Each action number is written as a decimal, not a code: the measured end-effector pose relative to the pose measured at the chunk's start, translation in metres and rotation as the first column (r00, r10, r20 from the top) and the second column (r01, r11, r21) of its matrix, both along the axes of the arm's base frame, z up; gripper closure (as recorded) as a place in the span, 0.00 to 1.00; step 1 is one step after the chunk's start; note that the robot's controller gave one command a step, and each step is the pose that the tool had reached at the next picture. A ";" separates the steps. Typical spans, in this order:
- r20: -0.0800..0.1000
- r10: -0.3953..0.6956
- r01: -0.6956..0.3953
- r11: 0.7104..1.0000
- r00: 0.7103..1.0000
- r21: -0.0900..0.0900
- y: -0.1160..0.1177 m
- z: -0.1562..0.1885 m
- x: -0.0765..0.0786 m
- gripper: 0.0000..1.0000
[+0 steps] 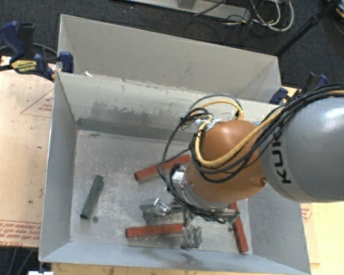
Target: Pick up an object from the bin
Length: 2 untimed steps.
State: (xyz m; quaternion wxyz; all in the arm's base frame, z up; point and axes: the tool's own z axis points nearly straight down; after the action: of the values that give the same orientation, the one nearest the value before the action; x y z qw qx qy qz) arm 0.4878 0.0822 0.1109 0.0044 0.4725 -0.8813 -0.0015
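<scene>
Where the bin's [61, 149] floor meets its near wall, a red-brown bar [151, 232] lies flat, almost parallel to that wall and a little left of its middle. The gripper [176, 223] is down at the bar's right end with its grey fingers [157, 208] spread wide, one on the bar's far side and the other towards the near wall. That end sits roughly between them, though I can't tell whether either finger touches it. Room is tight here, with the near wall just beside the bar and the lower finger.

Right above, the orange wrist cover [227, 155] with its looped cables [179, 135] hangs over the floor's right half, and the grey arm [324, 150] comes in over the right rim.

A second red-brown bar [151, 172] lies slanted near the middle of the floor, its right end hidden under the cover. A third red-brown bar [241, 237] lies slanted close to the right wall, near the near right corner. A dark green bar [92, 197] lies by itself towards the left wall, well apart from the rest, with bare floor around it and along the far wall.
</scene>
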 end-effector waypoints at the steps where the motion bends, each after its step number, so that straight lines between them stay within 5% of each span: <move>1: 0.011 -0.219 0.219 0.976 0.976 0.005 0.006 -0.041 0.012 0.00; 2: 0.013 -0.221 0.221 0.975 0.975 0.006 0.006 -0.039 0.013 1.00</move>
State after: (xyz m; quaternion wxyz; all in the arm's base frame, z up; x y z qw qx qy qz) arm 0.5012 0.0884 0.0715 -0.0030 0.3714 -0.9285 -0.0006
